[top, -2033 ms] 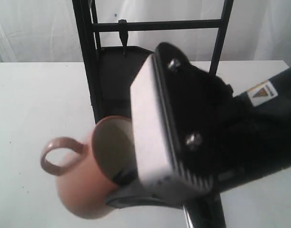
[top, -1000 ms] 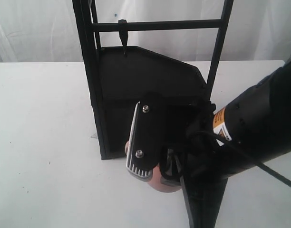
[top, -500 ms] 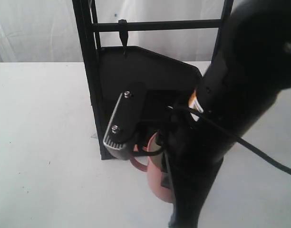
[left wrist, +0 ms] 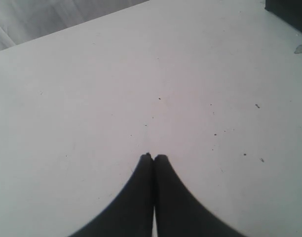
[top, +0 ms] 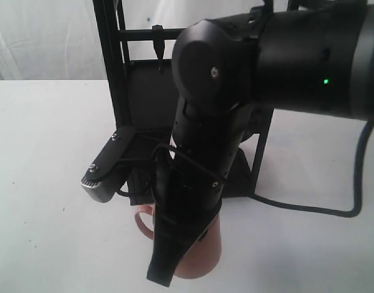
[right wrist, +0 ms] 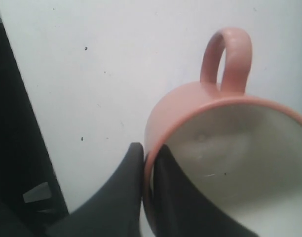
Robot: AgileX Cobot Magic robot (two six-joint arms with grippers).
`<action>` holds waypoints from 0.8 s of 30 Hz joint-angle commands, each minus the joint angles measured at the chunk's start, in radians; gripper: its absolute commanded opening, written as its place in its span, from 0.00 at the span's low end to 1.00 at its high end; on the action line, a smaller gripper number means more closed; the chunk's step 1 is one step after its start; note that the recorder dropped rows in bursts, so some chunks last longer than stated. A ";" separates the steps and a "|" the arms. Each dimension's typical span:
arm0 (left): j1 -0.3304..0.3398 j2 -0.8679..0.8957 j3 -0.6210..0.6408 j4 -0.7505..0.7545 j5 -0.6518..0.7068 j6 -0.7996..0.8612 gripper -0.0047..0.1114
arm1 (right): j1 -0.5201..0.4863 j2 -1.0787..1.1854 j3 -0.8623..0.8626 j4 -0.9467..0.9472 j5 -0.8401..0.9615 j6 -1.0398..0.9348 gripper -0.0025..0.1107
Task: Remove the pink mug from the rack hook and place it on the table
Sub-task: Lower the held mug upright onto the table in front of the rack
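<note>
The pink mug (top: 202, 256) is upright, low in front of the rack (top: 110, 73), with its handle (top: 143, 223) pointing left. My right arm hides most of it, and I cannot tell whether its base touches the table (top: 40, 152). In the right wrist view my right gripper (right wrist: 148, 150) is shut on the pink mug (right wrist: 190, 113), one finger outside the rim and one inside the cream interior. The rack hook (top: 158, 46) hangs bare from the top crossbar. My left gripper (left wrist: 153, 157) is shut with nothing in it over the white table (left wrist: 92, 89).
The black rack's base (right wrist: 13, 148) stands close beside the mug. The rack's corner (left wrist: 289, 12) shows at the edge of the left wrist view. My right arm's bulky joints (top: 285, 55) fill the upper middle of the exterior view, a cable (top: 309, 207) trailing over the table.
My right arm has swung the mug from close to the camera down in front of the rack. The mug has dropped lower, and the arm now covers the rack's shelves.
</note>
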 commanded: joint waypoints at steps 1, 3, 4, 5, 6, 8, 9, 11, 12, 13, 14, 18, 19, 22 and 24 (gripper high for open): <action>-0.008 -0.004 0.001 -0.003 -0.001 -0.010 0.04 | 0.001 0.027 -0.009 0.002 -0.018 0.006 0.02; -0.008 -0.004 0.001 -0.003 -0.001 -0.010 0.04 | 0.001 0.037 -0.009 -0.002 -0.020 0.006 0.02; -0.008 -0.004 0.001 -0.003 -0.001 -0.010 0.04 | 0.001 0.039 -0.009 -0.005 -0.024 0.006 0.02; -0.008 -0.004 0.001 -0.003 -0.001 -0.010 0.04 | 0.001 0.042 -0.009 -0.005 -0.030 0.006 0.02; -0.008 -0.004 0.001 -0.003 -0.001 -0.010 0.04 | 0.001 0.046 -0.009 -0.013 -0.038 0.006 0.02; -0.008 -0.004 0.001 -0.003 -0.001 -0.010 0.04 | 0.001 0.052 -0.009 -0.031 -0.059 0.006 0.02; -0.008 -0.004 0.001 -0.003 -0.001 -0.010 0.04 | 0.001 0.053 -0.009 -0.037 -0.070 0.006 0.02; -0.008 -0.004 0.001 -0.003 -0.001 -0.010 0.04 | 0.001 0.063 -0.009 -0.045 -0.088 0.007 0.02; -0.008 -0.004 0.001 -0.003 -0.001 -0.010 0.04 | 0.001 0.068 -0.009 -0.045 -0.095 0.007 0.02; -0.008 -0.004 0.001 -0.003 -0.001 -0.010 0.04 | 0.001 0.073 -0.009 -0.045 -0.101 0.013 0.02; -0.008 -0.004 0.001 -0.003 -0.001 -0.010 0.04 | 0.001 0.082 -0.009 -0.045 -0.105 0.021 0.02; -0.008 -0.004 0.001 -0.003 -0.001 -0.010 0.04 | 0.001 0.102 -0.009 -0.045 -0.105 0.032 0.02; -0.008 -0.004 0.001 -0.003 -0.001 -0.010 0.04 | 0.001 0.104 -0.009 -0.045 -0.105 0.032 0.02; -0.008 -0.004 0.001 -0.003 -0.001 -0.010 0.04 | 0.001 0.104 -0.009 -0.045 -0.112 0.032 0.02; -0.008 -0.004 0.001 -0.003 -0.001 -0.010 0.04 | 0.001 0.104 -0.009 -0.045 -0.112 0.032 0.02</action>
